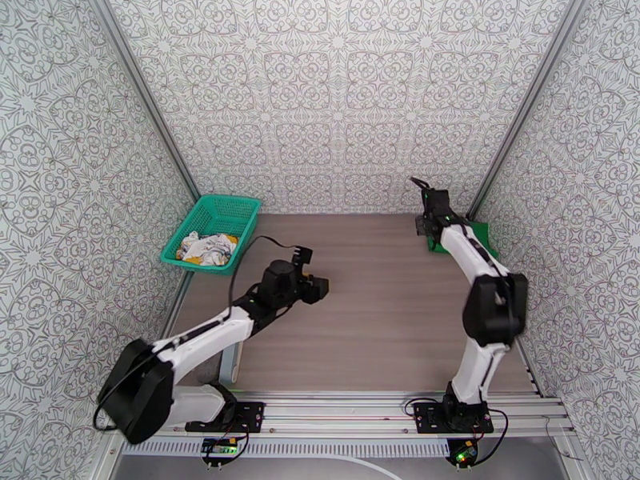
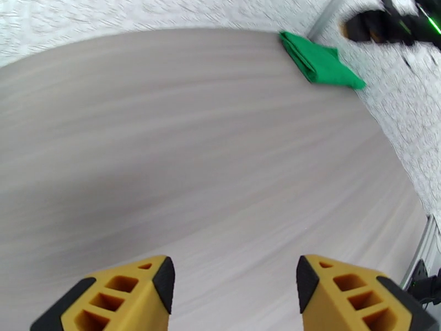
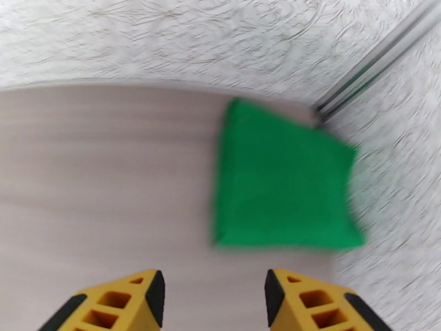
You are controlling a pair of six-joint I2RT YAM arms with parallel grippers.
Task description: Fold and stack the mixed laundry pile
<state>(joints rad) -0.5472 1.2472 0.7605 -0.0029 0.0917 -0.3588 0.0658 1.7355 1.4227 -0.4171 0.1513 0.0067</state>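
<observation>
In the far right corner, the green shirt [image 3: 281, 177] lies folded flat, a soft square; the crumpled white printed garment [image 1: 206, 248] sits in the plastic mesh basket [image 1: 230, 206]. The left gripper [image 2: 235, 288] and right gripper [image 3: 214, 299] gape, empty.

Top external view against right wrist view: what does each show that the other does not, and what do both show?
Top external, not right wrist: the teal mesh basket at far left, holding the white printed garment, and the left arm. Right wrist, not top external: that the right gripper is open, nothing between its fingers. Both: the folded green shirt on the table, far right corner.
</observation>
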